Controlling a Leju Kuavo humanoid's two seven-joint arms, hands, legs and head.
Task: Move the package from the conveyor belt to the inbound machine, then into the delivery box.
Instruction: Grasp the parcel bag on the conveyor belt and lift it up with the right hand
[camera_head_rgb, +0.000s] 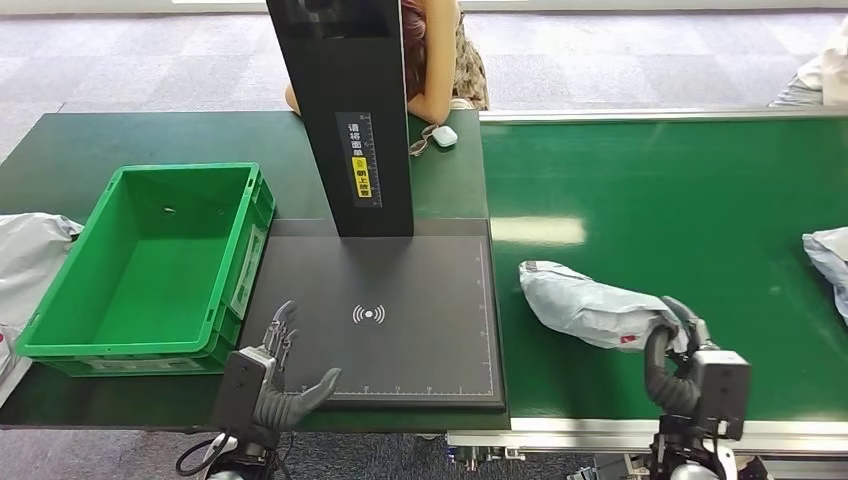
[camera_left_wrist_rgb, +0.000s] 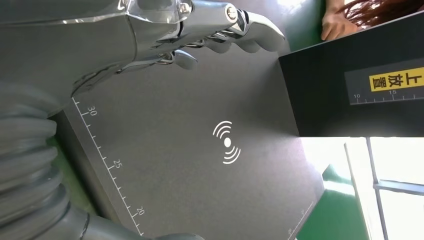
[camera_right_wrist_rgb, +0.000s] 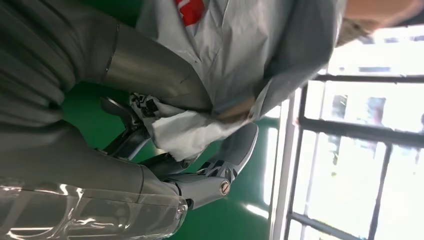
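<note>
Right hand grips the package's end near the belt's front edge, left hand open over the scanner; the limp bag risks slipping free when lifted.

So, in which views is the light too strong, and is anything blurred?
Head view: a pale glare patch on the conveyor belt, otherwise sharp. Left wrist view: windows blown out white beside the inbound machine. Right wrist view: bright windows washed out; the package in the right hand is close and soft.
</note>
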